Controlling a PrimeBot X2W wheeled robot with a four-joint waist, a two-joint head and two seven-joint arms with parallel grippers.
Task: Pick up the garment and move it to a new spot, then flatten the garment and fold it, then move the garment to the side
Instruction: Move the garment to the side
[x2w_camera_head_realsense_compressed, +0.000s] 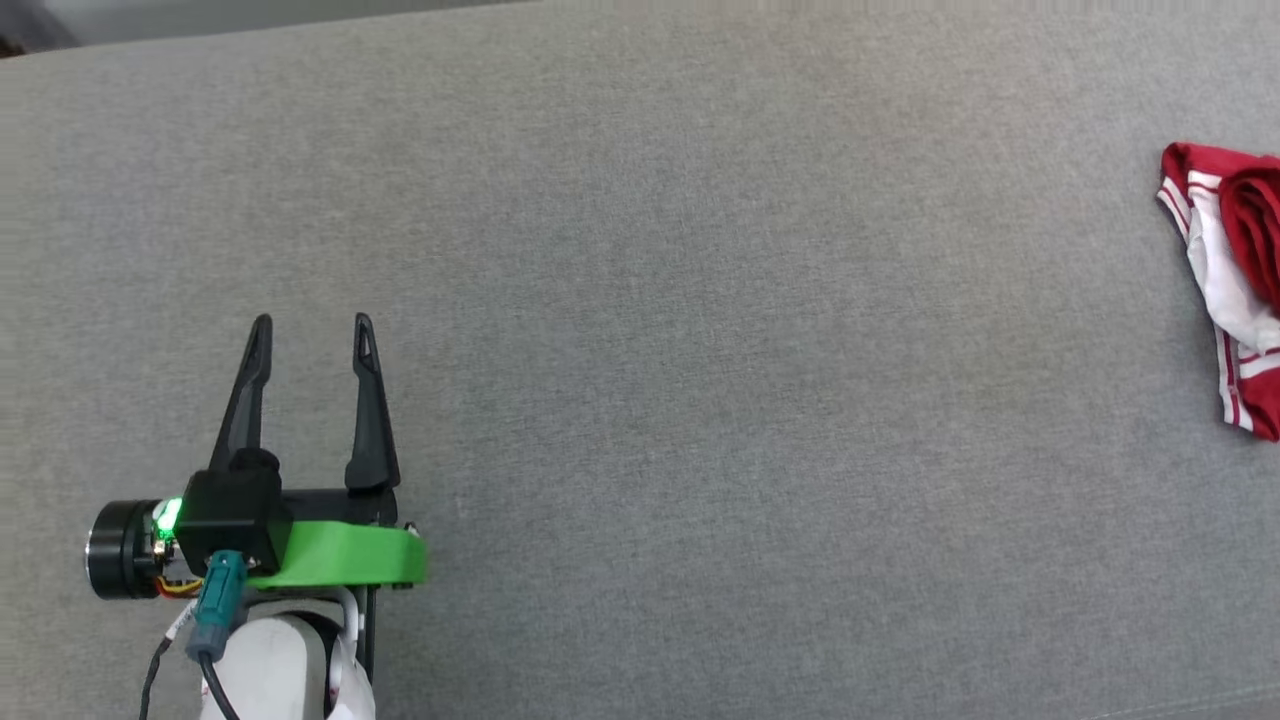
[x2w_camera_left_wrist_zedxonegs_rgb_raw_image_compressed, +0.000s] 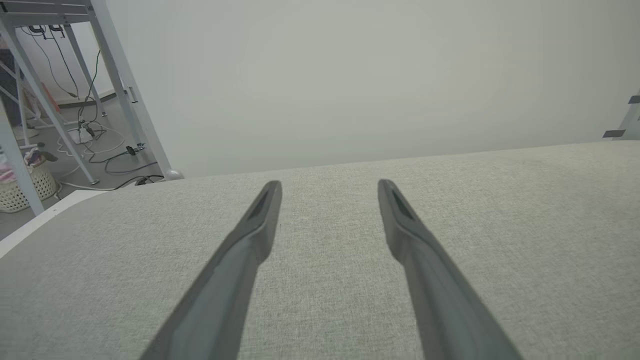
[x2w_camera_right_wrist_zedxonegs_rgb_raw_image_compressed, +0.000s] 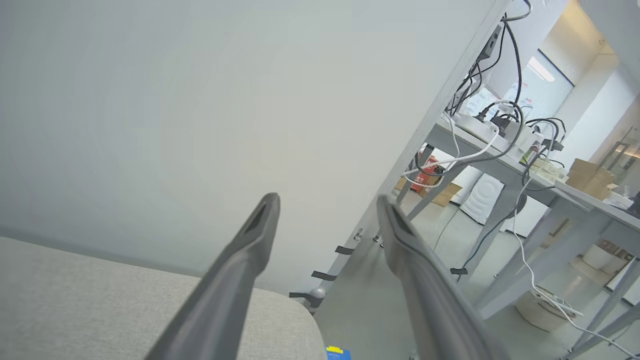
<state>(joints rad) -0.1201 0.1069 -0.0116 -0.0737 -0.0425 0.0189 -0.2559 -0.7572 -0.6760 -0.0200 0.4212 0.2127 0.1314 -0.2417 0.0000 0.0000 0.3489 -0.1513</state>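
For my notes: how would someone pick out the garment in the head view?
Take the wide grey fabric surface and follow it to the right edge of the head view. There lies the garment, a folded bundle of red and white cloth with striped trim. Its colour sets it apart from the plain grey around it.

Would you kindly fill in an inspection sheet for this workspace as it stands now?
Surface: grey fabric surface, flat and smooth.
Job's things: garment, folded up at the head view's right edge, partly cut off.
Clutter: nothing seen.
Grippers: left gripper open, holding nothing, far from the garment; right gripper open, holding nothing, aimed past the surface's corner.
Cables: floor cables beside the surface; table cables on a side table.
Surroundings: pale wall, metal frame, woven basket.
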